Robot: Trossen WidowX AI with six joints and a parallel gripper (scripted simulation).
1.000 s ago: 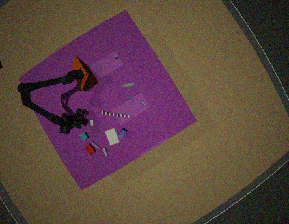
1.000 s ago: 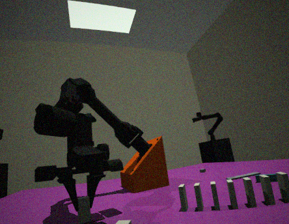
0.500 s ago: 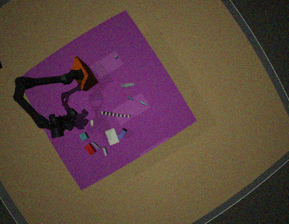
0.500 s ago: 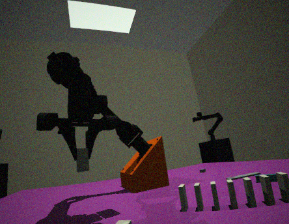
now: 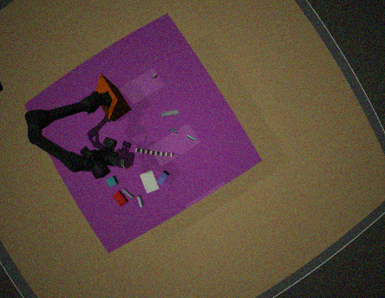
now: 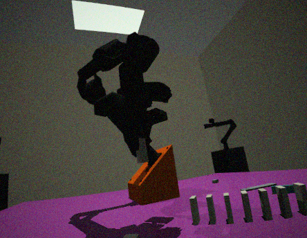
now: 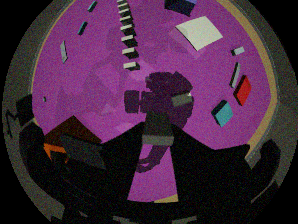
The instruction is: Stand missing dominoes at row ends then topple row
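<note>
My gripper (image 6: 143,156) (image 7: 157,127) and arm (image 6: 128,79) look like matt black plastic or coated metal; I cannot tell which. The orange base (image 5: 107,96) (image 6: 159,181) I reach out from has a smooth, flat finish, and the purple mat (image 5: 211,108) (image 6: 113,207) (image 7: 110,30) looks smooth and matt. The standing dominoes (image 5: 154,152) (image 6: 246,206) (image 7: 128,39) look smooth and dull, their material unclear to me.
</note>
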